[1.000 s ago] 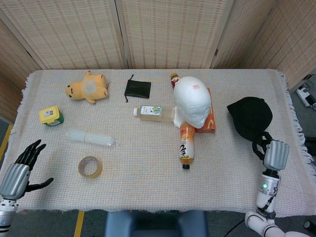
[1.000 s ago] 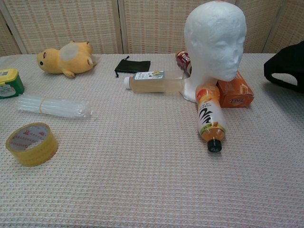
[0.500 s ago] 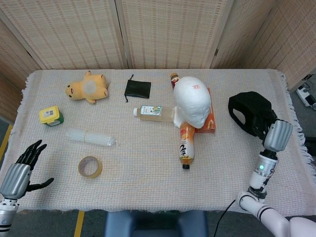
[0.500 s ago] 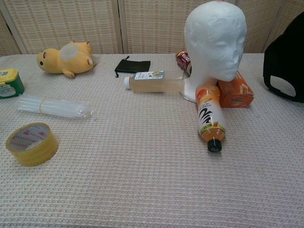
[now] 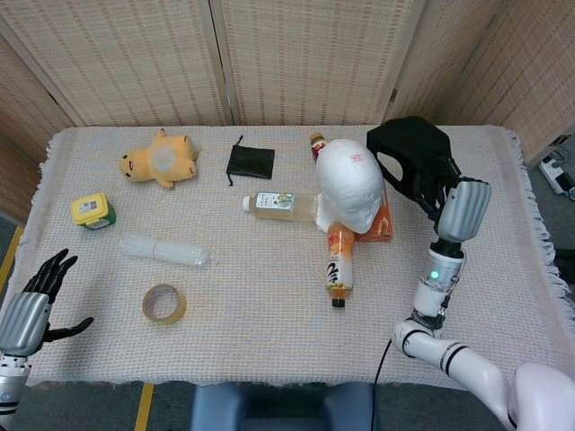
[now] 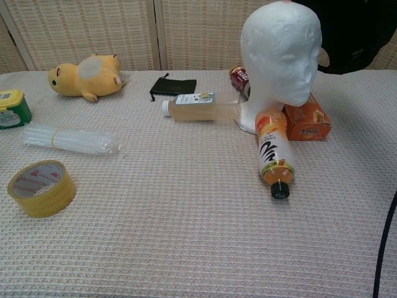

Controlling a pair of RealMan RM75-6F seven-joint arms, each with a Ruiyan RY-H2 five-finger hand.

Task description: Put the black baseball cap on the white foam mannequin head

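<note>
The white foam mannequin head (image 5: 350,182) (image 6: 281,53) stands upright right of the table's middle, facing the front. My right hand (image 5: 443,189) holds the black baseball cap (image 5: 409,154) (image 6: 353,31) in the air just to the right of the head and slightly behind it, opening turned toward the head. The cap hides most of the fingers. My left hand (image 5: 36,301) hovers at the table's front left corner, fingers spread, holding nothing.
An orange drink bottle (image 5: 340,260) and an orange box (image 5: 382,215) lie against the mannequin's base, with a pale bottle (image 5: 280,204) to its left. Further left are a black pouch (image 5: 250,161), yellow plush (image 5: 160,159), plastic tube bundle (image 5: 166,250), tape roll (image 5: 164,303) and green tin (image 5: 92,211).
My right hand has lifted the cap off the table at the right and carried it up and left, next to the mannequin head. The left hand barely shifted.
</note>
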